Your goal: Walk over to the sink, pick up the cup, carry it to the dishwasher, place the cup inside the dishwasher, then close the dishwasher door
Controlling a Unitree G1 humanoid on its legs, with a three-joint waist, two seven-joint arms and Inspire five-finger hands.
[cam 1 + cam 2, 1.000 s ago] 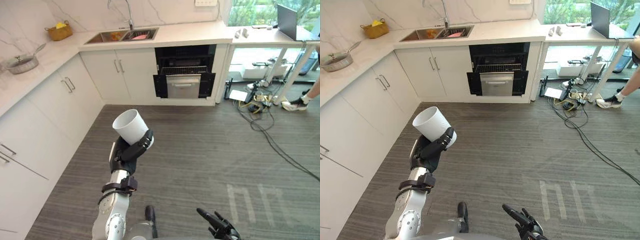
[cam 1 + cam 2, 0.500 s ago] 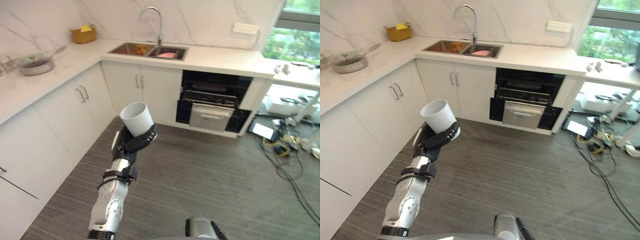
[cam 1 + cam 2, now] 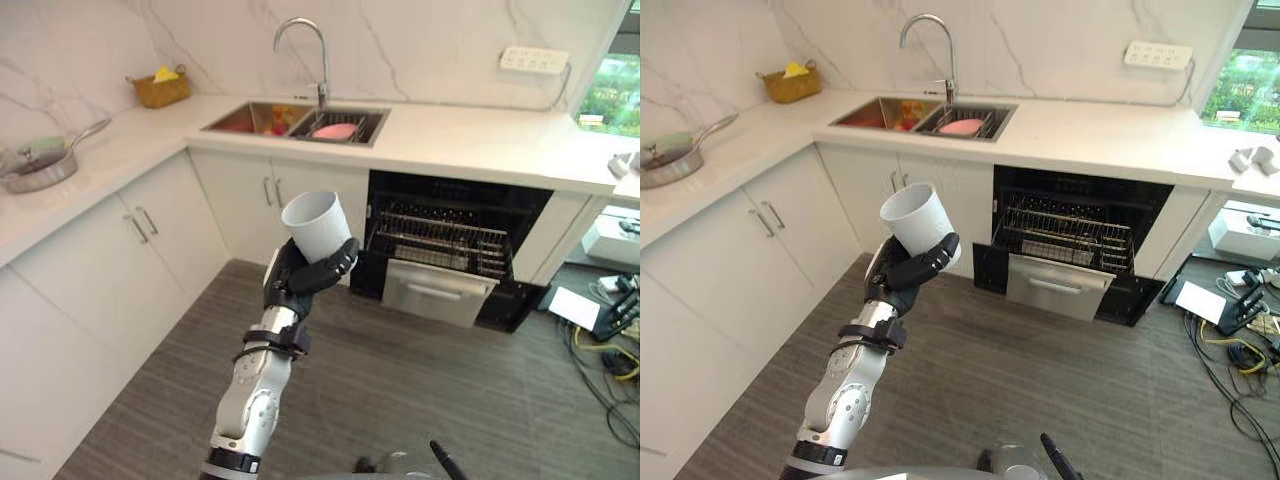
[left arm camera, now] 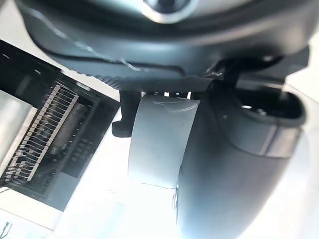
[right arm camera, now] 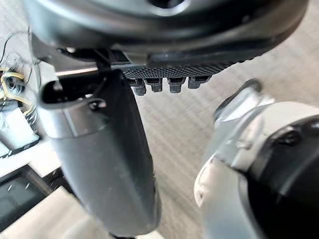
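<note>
We've walked closer: black open dishwasher [image 3: 436, 292] now sits near ahead. White tapered cup [image 3: 312, 225] still clamped in left hand [image 3: 298, 285] fingers, raised mid-air. Right hand [image 5: 99, 149] idle, low. Placing comes next.

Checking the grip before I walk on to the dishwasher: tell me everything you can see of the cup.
The cup is plain white and smooth, with no handle showing, tapering from a wide open rim to a narrower base. It is tilted, mouth up and leaning to the robot's left, and looks empty. The left hand curls round its lower part, holding it in the air above the floor, short of the open dishwasher.
</note>
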